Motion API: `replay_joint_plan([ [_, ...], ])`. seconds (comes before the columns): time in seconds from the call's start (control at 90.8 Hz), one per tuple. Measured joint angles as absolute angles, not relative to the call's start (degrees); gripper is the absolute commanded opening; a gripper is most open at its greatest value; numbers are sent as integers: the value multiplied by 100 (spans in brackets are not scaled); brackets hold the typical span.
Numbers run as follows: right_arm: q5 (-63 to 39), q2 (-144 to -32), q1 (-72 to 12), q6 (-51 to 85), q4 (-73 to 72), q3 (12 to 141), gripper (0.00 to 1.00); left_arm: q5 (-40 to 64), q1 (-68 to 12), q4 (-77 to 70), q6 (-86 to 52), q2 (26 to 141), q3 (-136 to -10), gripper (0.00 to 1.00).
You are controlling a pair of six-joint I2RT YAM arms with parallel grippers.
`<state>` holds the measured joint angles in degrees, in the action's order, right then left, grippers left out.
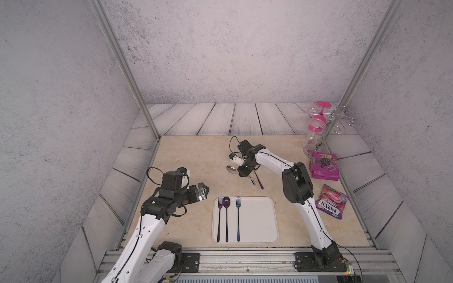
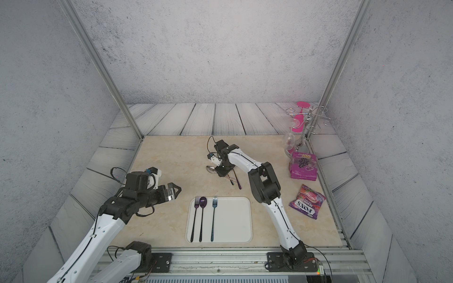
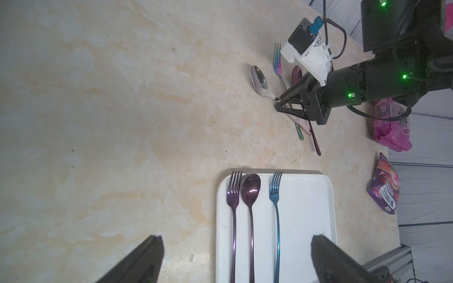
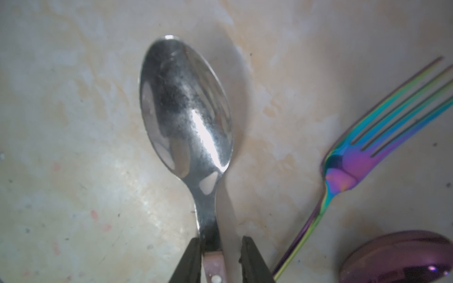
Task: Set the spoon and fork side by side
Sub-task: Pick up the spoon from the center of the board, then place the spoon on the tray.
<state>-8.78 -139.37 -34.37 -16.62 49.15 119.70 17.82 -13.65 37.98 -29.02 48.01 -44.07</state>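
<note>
Between the right jaws lies a silver spoon (image 4: 188, 117).

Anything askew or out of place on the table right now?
Yes. Beyond the white plastic tray, a silver metal spoon, a rainbow-coloured fork and a purple spoon lie crossed in a heap on the beige table, unlike the three pieces lined up straight on the tray.
</note>
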Motion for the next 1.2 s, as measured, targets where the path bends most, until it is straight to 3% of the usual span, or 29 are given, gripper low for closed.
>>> replay_joint_plan([
  [0.187, -812, -13876, -3437, -1629, 4746, 11828, 11, 1708, -1365, 3817, -2930, 4746, -4407, 99],
  [0.418, -615, -13447, -3448, -1494, 4381, 11279, 6, 1636, -1365, 3846, -2950, 4676, -4407, 99],
  [0.683, -366, -11987, -3465, -790, 4045, 10772, 5, 1535, -1365, 3865, -2963, 4574, -4407, 99],
  [0.925, 115, -9782, -3778, 1181, 3905, 8868, 1, 1466, -1365, 3907, -2963, 4458, -4407, 99],
  [1.2, 558, -8565, -5253, 3850, 3861, 6431, 1, 1531, -1365, 3909, -2982, 4340, -4346, 100],
])
